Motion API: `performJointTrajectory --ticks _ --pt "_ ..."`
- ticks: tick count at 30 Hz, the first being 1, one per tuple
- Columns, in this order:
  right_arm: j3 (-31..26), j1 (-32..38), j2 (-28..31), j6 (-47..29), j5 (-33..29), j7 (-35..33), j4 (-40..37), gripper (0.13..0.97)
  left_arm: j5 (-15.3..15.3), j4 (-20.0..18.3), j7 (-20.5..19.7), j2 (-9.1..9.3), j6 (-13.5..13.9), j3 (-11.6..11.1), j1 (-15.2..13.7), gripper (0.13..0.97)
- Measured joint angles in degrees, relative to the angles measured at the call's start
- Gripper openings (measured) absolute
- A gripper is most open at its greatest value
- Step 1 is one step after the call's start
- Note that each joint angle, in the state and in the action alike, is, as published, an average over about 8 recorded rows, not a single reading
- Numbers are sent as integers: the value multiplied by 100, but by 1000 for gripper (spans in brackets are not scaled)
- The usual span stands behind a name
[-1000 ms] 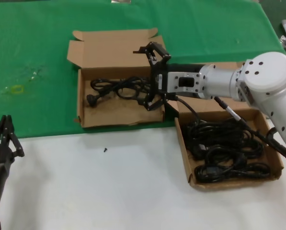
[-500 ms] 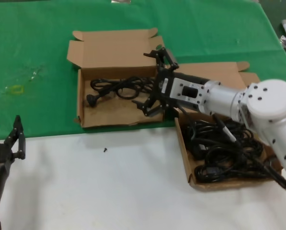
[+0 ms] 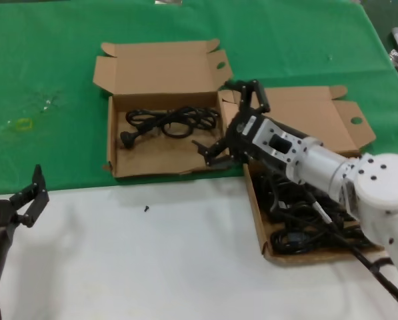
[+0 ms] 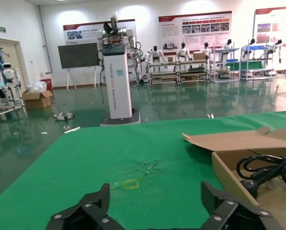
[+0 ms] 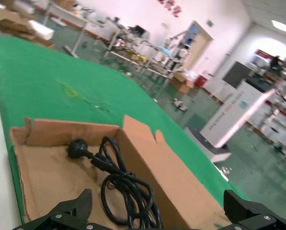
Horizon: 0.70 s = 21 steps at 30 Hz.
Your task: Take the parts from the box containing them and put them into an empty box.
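Right gripper [image 3: 233,125] still over right edge of left box [image 3: 160,155]

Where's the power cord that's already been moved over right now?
In the head view, the single power cord lies inside the left cardboard box, toward its back wall, just left of the open right gripper.

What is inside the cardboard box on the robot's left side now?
One black power cord lies inside the left box, its plug toward the left wall. The rest of the floor is bare cardboard. The open right gripper covers the near right corner, so that spot stays hidden.
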Motion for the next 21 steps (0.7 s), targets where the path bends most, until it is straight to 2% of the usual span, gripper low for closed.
performJointTrajectory --ticks 8,12,21 --pt "241 -593 21 454 187 388 487 966 0 0 -2 0 0 0 0 742" --pt "361 -890 32 682 281 583 733 966 0 0 -2 0 0 0 0 742" --pt "631 -1556 56 1193 492 1021 1282 966 0 0 -2 0 0 0 0 885"
